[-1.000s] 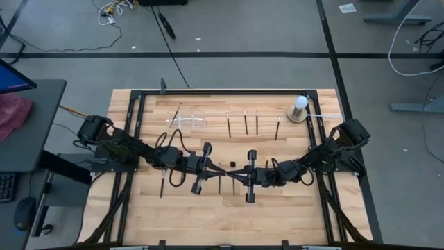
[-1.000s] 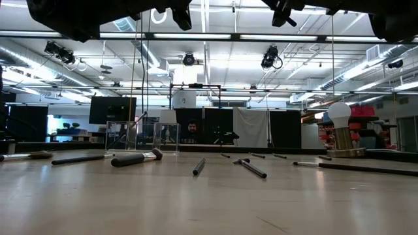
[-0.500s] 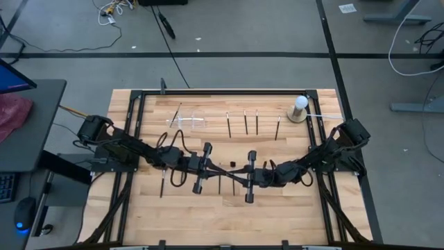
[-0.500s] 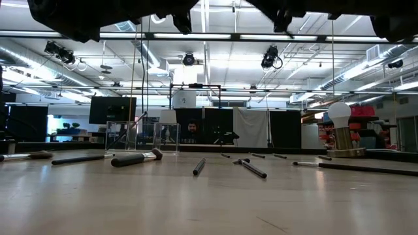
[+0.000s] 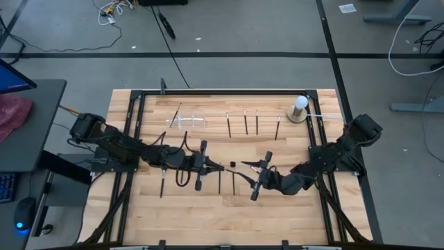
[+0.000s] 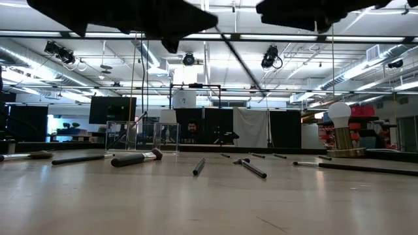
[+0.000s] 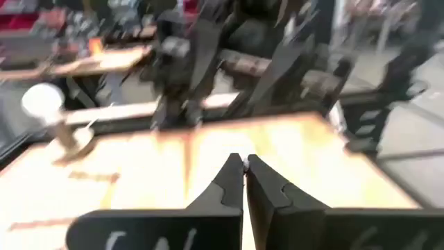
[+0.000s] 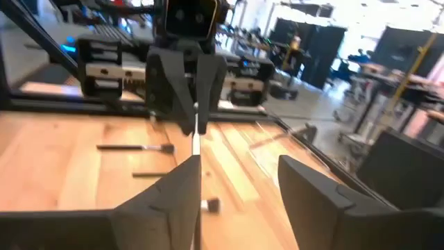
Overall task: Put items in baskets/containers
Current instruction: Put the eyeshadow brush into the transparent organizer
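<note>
- Our left claw [image 7: 243, 167] is up over the middle of the table [image 5: 291, 208], its two fingers pressed together on a thin brush [image 6: 238, 53].
- That brush sticks out past the fingertips and slants down through the air toward our other arm.
- Our right claw [image 8: 239, 163] faces the left one, tip to tip and close by, also clear of the wood. Its fingers are spread wide and grip nothing.
- Seen from the right wrist, the held brush runs along the inner edge of one right finger [image 8: 177, 191]. We cannot tell whether it touches it.
- Just below and a little nearer than the two claws, two loose brushes [image 5: 220, 183] lie side by side on the table.
- Another brush [image 5: 161, 182] lies farther back along the left arm, partly under it.
- Beyond the claws, toward the far edge, four brushes [image 5: 245, 122] lie in a row, parallel and apart from one another.
- The holder [image 5: 189, 121] stands beyond the left claw, beside that row on the left arm's side. One brush [image 5: 177, 113] leans in it at its outer end.
- Farthest off, past the row on the right arm's side, a white bulb [image 5: 299, 104] stands upright on a round base near the far corner.
</note>
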